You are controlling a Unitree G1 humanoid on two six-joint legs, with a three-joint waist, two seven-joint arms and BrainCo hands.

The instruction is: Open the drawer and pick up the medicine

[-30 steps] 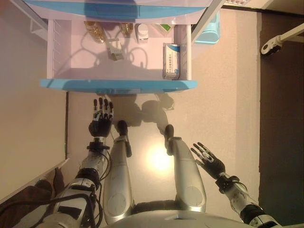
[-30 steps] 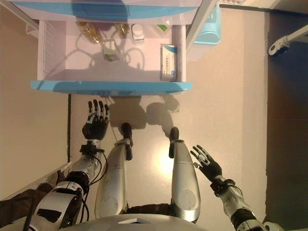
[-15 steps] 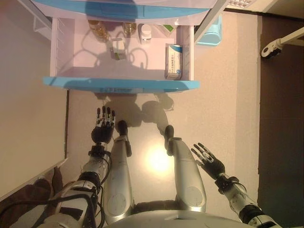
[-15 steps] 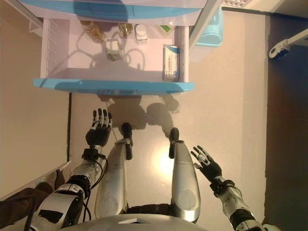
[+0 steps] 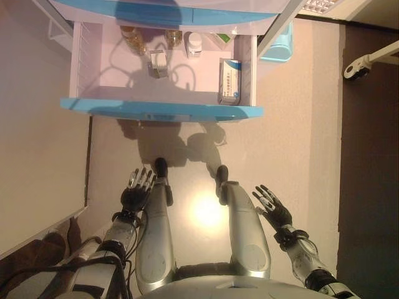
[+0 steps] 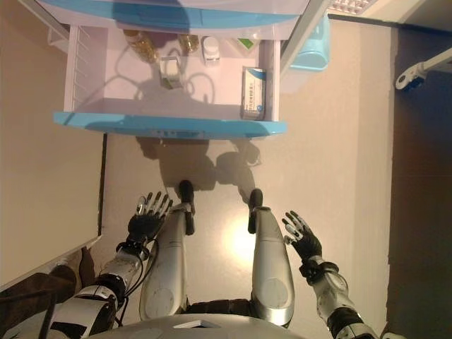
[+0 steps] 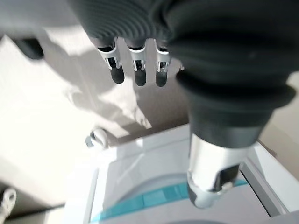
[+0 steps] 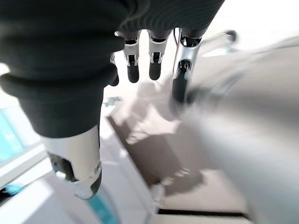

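- The drawer [image 5: 161, 111] stands pulled out; its blue front edge faces the robot.
- The medicine box [image 5: 229, 81] lies against the drawer's right wall, with small bottles [image 5: 132, 40] along the back.
- The left robot hand [image 5: 138, 192] and right robot hand [image 5: 272, 207] hang low, fingers spread, holding nothing, well apart from the drawer.
- Recommended: reach with the right robot hand, descend over the box, and close across its narrow sides, clear of the wall.

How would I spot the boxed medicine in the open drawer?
Find the open drawer with the blue front. The box lies along its right wall, near the front. It is the only flat white-and-blue carton; the bottles stand at the back.
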